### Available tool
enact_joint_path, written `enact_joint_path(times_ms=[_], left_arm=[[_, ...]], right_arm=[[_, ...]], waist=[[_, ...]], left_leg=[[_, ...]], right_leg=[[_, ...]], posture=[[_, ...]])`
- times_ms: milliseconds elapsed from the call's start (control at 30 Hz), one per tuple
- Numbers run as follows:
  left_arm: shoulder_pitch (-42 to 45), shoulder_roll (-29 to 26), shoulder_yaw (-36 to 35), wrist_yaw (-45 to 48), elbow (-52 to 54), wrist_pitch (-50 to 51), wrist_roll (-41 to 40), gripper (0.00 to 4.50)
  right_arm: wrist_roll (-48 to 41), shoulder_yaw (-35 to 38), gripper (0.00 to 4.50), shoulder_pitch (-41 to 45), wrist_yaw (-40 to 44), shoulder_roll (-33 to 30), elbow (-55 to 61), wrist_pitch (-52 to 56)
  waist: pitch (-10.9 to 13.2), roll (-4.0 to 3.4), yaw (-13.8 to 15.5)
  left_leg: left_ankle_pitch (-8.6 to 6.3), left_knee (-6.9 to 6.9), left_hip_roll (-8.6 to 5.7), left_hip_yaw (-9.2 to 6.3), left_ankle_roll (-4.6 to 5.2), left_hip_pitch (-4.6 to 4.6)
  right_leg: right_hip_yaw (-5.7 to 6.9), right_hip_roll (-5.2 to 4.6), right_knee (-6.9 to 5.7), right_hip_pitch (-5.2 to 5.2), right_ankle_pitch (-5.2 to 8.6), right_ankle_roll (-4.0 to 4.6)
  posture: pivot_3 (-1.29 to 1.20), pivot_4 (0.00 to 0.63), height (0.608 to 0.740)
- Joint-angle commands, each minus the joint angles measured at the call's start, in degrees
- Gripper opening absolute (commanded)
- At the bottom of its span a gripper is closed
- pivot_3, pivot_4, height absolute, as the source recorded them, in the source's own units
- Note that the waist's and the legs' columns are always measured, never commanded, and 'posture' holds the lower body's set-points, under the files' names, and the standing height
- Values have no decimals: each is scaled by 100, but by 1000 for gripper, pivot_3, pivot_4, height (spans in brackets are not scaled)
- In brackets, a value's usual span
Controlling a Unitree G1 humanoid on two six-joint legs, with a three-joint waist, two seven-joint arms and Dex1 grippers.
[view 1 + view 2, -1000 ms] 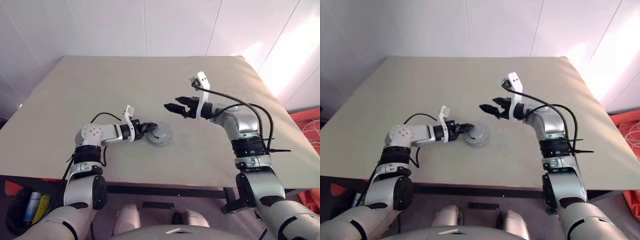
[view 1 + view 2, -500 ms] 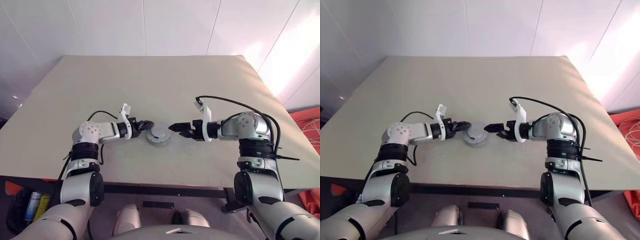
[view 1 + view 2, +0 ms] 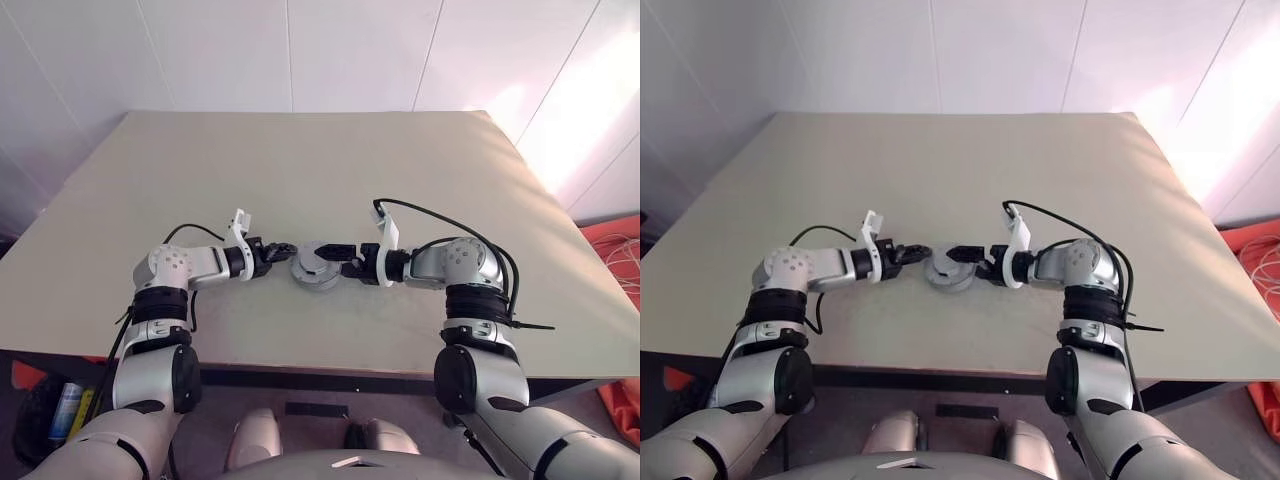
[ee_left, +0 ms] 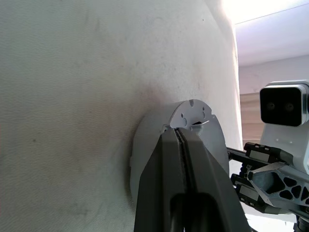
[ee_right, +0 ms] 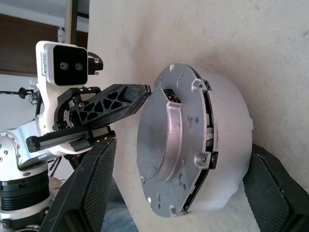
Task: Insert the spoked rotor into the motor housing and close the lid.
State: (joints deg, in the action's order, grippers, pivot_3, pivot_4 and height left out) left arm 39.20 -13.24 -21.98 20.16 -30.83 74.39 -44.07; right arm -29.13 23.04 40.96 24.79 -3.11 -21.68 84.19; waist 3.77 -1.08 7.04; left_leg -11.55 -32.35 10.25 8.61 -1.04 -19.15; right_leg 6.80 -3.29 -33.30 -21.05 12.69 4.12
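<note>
The motor housing (image 3: 318,270) is a round grey puck in the middle of the table. On it sits the lid (image 5: 161,145), a silvery disc with a raised centre, and a thin dark gap shows under its rim. The spoked rotor is hidden. My right gripper (image 3: 335,262) is open. One finger (image 5: 94,179) stands on each side of the housing without pressing it. My left gripper (image 3: 286,248) is shut with nothing in it. It points at the housing from the other side, its tip (image 5: 145,90) right at the lid's rim.
The beige table (image 3: 320,170) stretches far behind and to both sides of the housing, with its front edge close below my arms. A black cable (image 3: 430,215) loops over my right wrist.
My right arm swung down and leftward from above the table, rolled its wrist, and set its open fingers around the housing. My left gripper drew back a little to the left.
</note>
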Motion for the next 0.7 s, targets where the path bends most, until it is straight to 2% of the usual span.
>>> enact_joint_path(times_ms=[33, 233, 433, 500, 700], left_arm=[[-31, -76, -8, -90, -6, 33, 130, 0], [24, -72, -42, -78, -42, 13, 211, 0], [39, -84, -68, -66, -60, -11, 258, 0], [41, -83, -78, -63, -65, -19, 277, 0], [43, -76, -97, -64, -98, -99, 305, 0]], right_arm=[[-140, 25, 4452, 100, -105, 202, -122, -153], [-116, -79, 4452, 32, -203, 380, -230, -482], [-246, -49, 2500, 30, -243, 432, -236, -499], [-285, -66, 2068, 37, -243, 416, -226, -500], [-293, -89, 2031, 117, -222, 310, -311, -721]], waist=[[0, -1, -4], [1, 0, -15], [1, -1, -17], [1, -1, -12], [1, -1, -9]], left_leg=[[0, 0, 0, 0, 0, -1], [2, 2, 2, 1, -3, -7], [5, 2, 1, 0, -9, -10], [5, 5, 1, 0, -9, -7], [5, 6, 0, 0, -9, -9]], right_leg=[[0, 0, 0, -1, 0, 0], [-1, 2, -7, -10, 0, 2], [-1, 1, -11, -17, 0, 3], [-3, 2, -16, -15, 3, 8], [-3, 2, -21, -20, 4, 10]], posture=[[0, 0, 740], [0, 0, 740], [0, 0, 740], [0, 0, 740], [0, 0, 740]])
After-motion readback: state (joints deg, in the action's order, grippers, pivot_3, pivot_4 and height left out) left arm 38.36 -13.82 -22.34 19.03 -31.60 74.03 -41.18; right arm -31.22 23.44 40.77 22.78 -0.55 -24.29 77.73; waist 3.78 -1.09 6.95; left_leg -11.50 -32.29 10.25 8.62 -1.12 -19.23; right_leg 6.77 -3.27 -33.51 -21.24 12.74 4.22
